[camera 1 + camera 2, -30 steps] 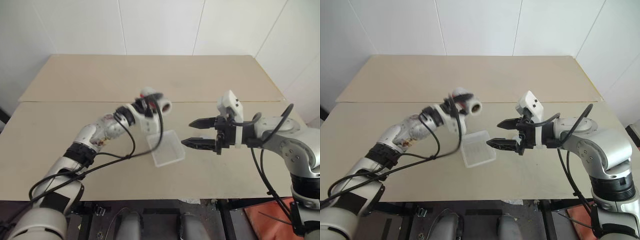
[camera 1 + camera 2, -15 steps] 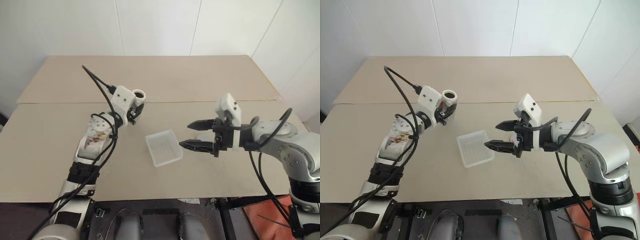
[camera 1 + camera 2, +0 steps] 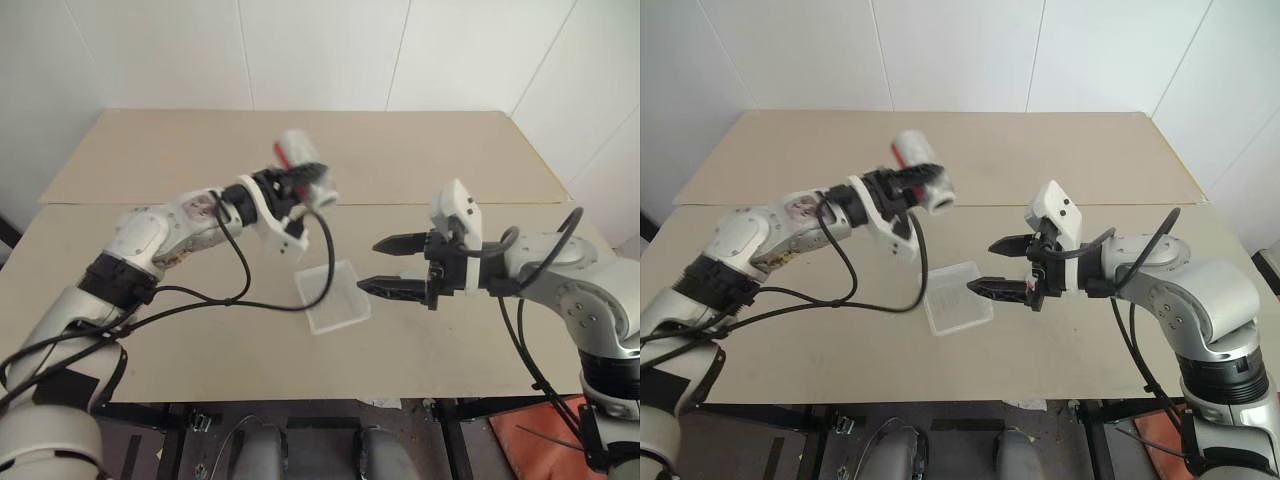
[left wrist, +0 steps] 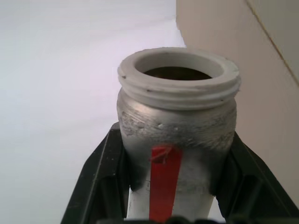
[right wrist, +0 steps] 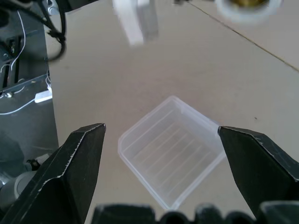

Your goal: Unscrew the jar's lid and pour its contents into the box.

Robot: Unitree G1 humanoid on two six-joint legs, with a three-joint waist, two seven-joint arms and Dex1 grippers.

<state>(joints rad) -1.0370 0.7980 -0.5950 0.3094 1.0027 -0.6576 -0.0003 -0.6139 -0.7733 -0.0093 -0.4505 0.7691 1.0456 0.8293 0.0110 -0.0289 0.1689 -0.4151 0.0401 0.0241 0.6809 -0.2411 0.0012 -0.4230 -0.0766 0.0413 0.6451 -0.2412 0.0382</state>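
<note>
Tabletop (image 3: 150,330): box (image 3: 335,297) beside spread right pincer (image 3: 384,265); left pincer (image 3: 300,184) clamping jar (image 3: 301,165).

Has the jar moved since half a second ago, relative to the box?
Yes. The jar, gripped by the left gripper, has swung right, from well left of the box to almost above its far edge, mouth tipped rightward.

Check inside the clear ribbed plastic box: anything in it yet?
The clear ribbed plastic box shows only its bare ribbed floor; no brown nugget is visible. Nothing covers it in the right wrist view.

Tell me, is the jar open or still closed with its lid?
Open: the jar in the left gripper shows bare threads and an uncovered mouth.
</note>
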